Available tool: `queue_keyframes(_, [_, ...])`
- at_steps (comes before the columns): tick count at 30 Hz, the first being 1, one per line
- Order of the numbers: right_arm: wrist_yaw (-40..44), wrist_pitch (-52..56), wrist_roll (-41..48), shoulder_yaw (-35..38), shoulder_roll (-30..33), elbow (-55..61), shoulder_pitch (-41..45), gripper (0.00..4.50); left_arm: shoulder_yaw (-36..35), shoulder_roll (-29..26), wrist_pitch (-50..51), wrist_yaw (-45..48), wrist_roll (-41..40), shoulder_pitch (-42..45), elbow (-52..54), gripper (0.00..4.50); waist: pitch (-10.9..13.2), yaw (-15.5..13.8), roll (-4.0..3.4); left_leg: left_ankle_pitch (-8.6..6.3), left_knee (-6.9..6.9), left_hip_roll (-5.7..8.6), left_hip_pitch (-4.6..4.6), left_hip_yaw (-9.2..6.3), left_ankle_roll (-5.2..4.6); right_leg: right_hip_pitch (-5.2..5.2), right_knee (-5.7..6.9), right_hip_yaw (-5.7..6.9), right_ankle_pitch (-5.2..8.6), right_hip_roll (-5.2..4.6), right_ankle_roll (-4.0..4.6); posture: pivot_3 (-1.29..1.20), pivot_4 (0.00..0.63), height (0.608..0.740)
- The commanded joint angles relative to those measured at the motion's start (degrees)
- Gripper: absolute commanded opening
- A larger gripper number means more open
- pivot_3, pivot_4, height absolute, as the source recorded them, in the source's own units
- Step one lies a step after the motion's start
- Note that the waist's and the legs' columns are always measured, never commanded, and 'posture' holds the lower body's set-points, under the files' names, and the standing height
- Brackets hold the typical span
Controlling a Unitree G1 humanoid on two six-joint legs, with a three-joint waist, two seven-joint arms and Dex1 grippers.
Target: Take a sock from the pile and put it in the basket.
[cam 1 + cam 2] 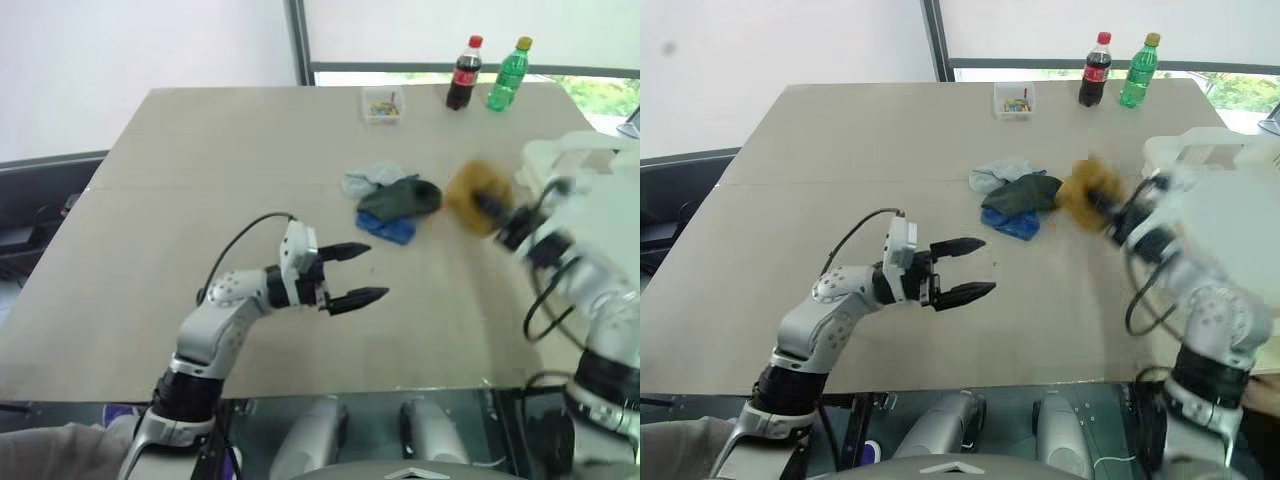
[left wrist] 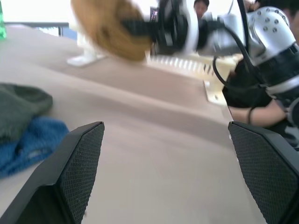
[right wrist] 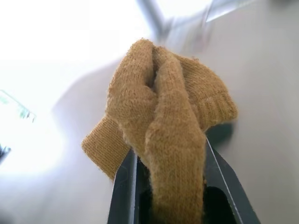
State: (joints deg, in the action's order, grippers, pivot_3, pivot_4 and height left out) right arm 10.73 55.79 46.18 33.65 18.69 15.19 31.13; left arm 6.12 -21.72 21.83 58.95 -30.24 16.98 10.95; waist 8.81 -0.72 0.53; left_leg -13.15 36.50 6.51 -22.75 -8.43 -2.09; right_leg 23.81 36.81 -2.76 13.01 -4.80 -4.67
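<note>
We noted the right hand point(image 3: 170, 186) clenched on a mustard-yellow sock point(image 3: 163, 121), lifted off the counter point(image 1: 200, 180) and hanging at about 3 o'clock of the pile point(image 1: 392, 200), between the pile and the basket point(image 1: 1220, 160). The left hand point(image 1: 355, 272) stood released, fingers wide and holding nothing, at about 7 o'clock of the pile and apart from it. The step in hand, as we judged it, was the carry to the basket. To do it well we judged the grip should stay firm until the sock was well over the rim, since a loose end trailed below the fingers and could catch on the thick edge; the hand should pass above the rim, not level with it, and let go only once the whole sock hung inside the walls. The left hand was best kept where it was, clear of the path. The sock looked soft and ribbed, bunched into a fold between the fingers with its cuff flopping to one side; we expected it to drop limply and settle wherever it fell. The pile itself lay on the counter as a small heap: a dark green sock point(image 1: 402, 195) on top, a blue one point(image 1: 388, 229) under it at 6 o'clock, a pale grey-blue one point(image 1: 370, 178) at 10 o'clock. The basket, cream-white and large, stood at the counter's 3 o'clock edge.
</note>
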Motion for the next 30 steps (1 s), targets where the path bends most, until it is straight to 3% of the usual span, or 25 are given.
queue_keyframes(1, [-7.57, -6.26, -3.92, 4.59, 4.10, -8.37, 7.09, 0.02, -0.61, 1.92, -2.14, -1.71, -0.26, 1.83, 0.29, 4.50, 0.00, -0.01, 0.00, 0.01, -0.01, 0.00, 0.00, 0.01, 0.02, 0.01, -0.01, 0.01, 0.00, 0.00, 0.01, 0.00, 0.150, 0.740])
queue_keyframes(7, [-12.29, -16.51, -16.88, 0.27, 12.16, -34.07, 16.00, 0.02, -0.76, 5.99, -5.21, -5.16, 0.93, 4.43, -0.80, 4.50, 0.00, 0.20, 0.00, 0.13, -0.11, 0.08, -0.04, 0.18, 0.19, 0.10, -0.03, -0.14, 0.01, -0.07, 0.01, 0.00, 0.150, 0.740])
queue_keyframes(16, [-7.53, -21.98, -18.58, 0.79, 16.97, -61.26, 24.30, 0.02, -0.47, 6.57, -7.11, -7.16, 1.54, 3.19, 0.83, 4.50, 0.03, 1.70, -0.06, 0.14, -0.12, 0.02, -0.03, 0.36, 0.17, 0.14, 0.00, -0.33, 0.00, 0.00, 0.01, 0.00, 0.150, 0.740])
queue_keyframes(17, [-7.23, -22.15, -18.66, 0.76, 17.43, -63.10, 24.81, 1.03, -0.35, 6.59, -7.23, -7.33, 1.57, 3.01, 0.99, 4.50, 0.03, 1.67, -0.05, 0.13, -0.12, 0.02, -0.03, 0.37, 0.16, 0.14, 0.00, -0.34, 0.00, 0.01, 0.01, 0.00, 0.150, 0.740])
queue_keyframes(19, [-6.68, -22.22, -18.82, 0.54, 18.22, -65.58, 25.68, 1.72, -0.27, 6.56, -7.44, -7.60, 1.62, 2.66, 1.14, 4.50, 0.04, 1.60, -0.06, 0.13, -0.12, 0.02, -0.03, 0.35, 0.16, 0.12, -0.01, -0.32, 0.00, 0.02, 0.01, 0.00, 0.150, 0.740])
queue_keyframes(24, [-6.94, -19.52, -19.57, -0.78, 19.63, -65.17, 25.13, 4.26, -0.14, 6.52, -7.62, -8.24, 1.66, 2.22, 1.33, 4.50, 0.04, 1.49, -0.05, 0.12, -0.10, 0.02, -0.03, 0.35, 0.14, 0.11, -0.01, -0.32, 0.00, 0.02, 0.00, 0.00, 0.150, 0.740])
queue_keyframes(30, [-8.90, -9.08, -17.42, -0.40, 19.89, -49.16, 17.45, 4.40, -0.47, 6.38, -7.35, -8.04, 1.36, 3.25, 0.15, 4.50, 0.04, 1.17, -0.05, 0.12, -0.09, 0.02, -0.09, 0.24, 0.15, 0.10, -0.03, -0.22, 0.00, 0.00, 0.01, 0.00, 0.150, 0.740])
